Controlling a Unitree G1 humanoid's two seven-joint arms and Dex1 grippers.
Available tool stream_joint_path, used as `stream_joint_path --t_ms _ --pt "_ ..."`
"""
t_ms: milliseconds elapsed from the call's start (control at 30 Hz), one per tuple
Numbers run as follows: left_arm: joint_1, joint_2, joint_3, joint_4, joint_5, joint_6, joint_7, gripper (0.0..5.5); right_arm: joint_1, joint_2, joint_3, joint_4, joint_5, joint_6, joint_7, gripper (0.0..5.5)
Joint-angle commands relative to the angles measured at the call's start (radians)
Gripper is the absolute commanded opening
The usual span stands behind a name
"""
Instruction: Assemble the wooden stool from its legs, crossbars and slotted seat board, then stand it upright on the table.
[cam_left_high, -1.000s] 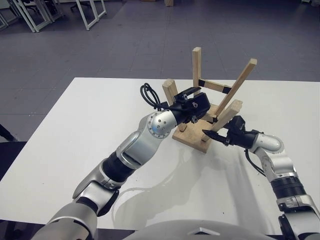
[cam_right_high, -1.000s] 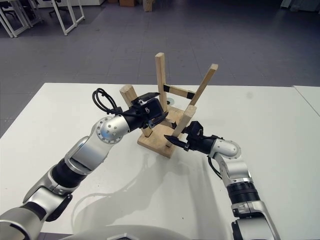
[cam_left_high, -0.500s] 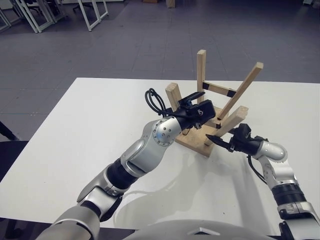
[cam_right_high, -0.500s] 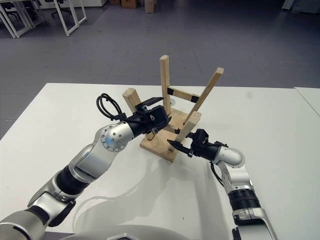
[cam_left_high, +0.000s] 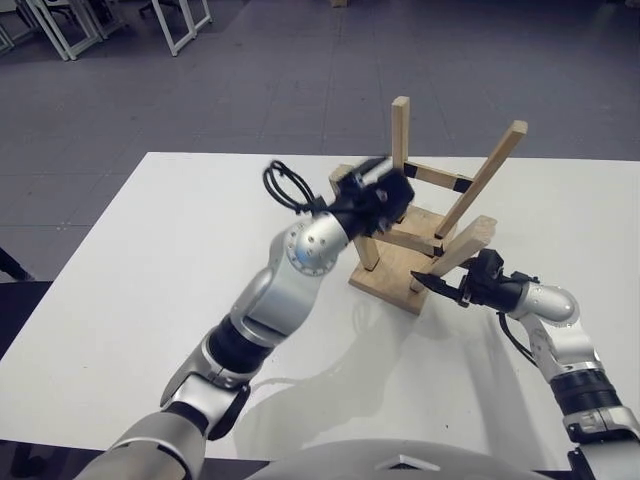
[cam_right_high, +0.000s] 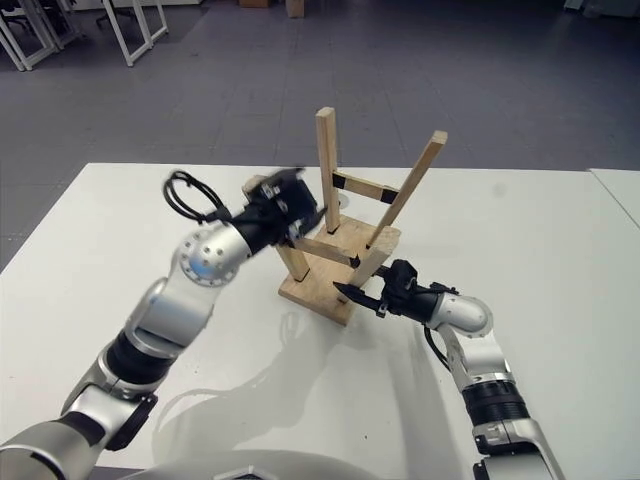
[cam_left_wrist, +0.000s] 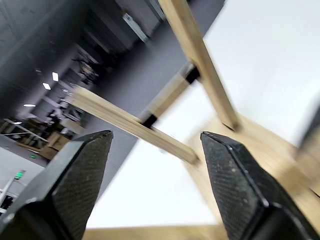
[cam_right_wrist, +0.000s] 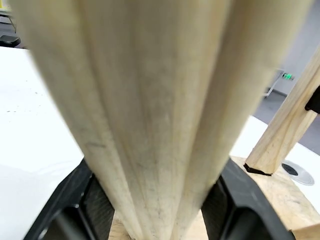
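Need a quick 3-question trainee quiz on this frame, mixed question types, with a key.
1. True or false: the stool is upside down, with its seat board on the table and its legs pointing up.
2. What is the right gripper clamped on? A: the near-right leg. B: the seat board. C: nothing.
3. Fill in the blank: the left gripper, up by the near-left leg, is ____ (open or shut).

Key: 1 true; 2 A; 3 open.
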Motion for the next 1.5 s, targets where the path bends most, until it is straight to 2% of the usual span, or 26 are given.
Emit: stream_joint_path --t_ms 33,100,133,233,300,367,633,933,1200,1500 --pt "-0.084 0.002 0.12 -0.011 -0.009 -0.105 0.038 3.26 0.012 -0.03 0.047 -0.121 -0.013 0.199 0.003 2.03" --pt "-0.072 -0.001 0.131 -0.011 -0.014 -0.132 0.036 3.26 0.002 -0.029 0.046 -0.176 0.001 0.279 -0.019 2.03" --pt "-0.058 -0.001 0.122 -0.013 -0.014 -0.137 0.027 3.26 -0.001 -0.029 0.044 -0.196 0.004 0.307 -0.026 2.4" --pt "-0.024 0.014 0.082 -0.032 -0.009 -0.132 -0.007 3.26 -0.005 -0.029 0.022 -0.232 -0.002 0.36 -0.054 2.79" --pt "-0.009 0.028 0.064 -0.052 0.004 -0.116 -0.026 3.26 0.0 -0.039 0.011 -0.26 -0.011 0.37 -0.062 3.29" --pt "0.002 0.043 0.051 -0.063 0.023 -0.106 -0.037 3.26 0.021 -0.05 0.0 -0.295 -0.02 0.372 -0.072 3.46" --pt "0.157 0.203 -0.049 -0.229 0.126 -0.016 -0.171 3.26 0.062 -0.134 -0.151 -0.528 0.097 0.5 -0.093 3.46" --pt "0.213 0.168 -0.104 -0.317 0.15 0.054 -0.201 3.26 0.027 -0.164 -0.228 -0.669 0.29 0.718 -0.131 3.46" --pt "0.269 0.161 -0.072 -0.38 0.137 0.093 -0.198 3.26 0.029 -0.201 -0.237 -0.647 0.281 0.743 -0.106 2.06" --pt "0.337 0.152 -0.088 -0.379 0.128 0.073 -0.189 3.26 0.121 -0.208 -0.215 -0.692 0.19 0.602 -0.062 2.04"
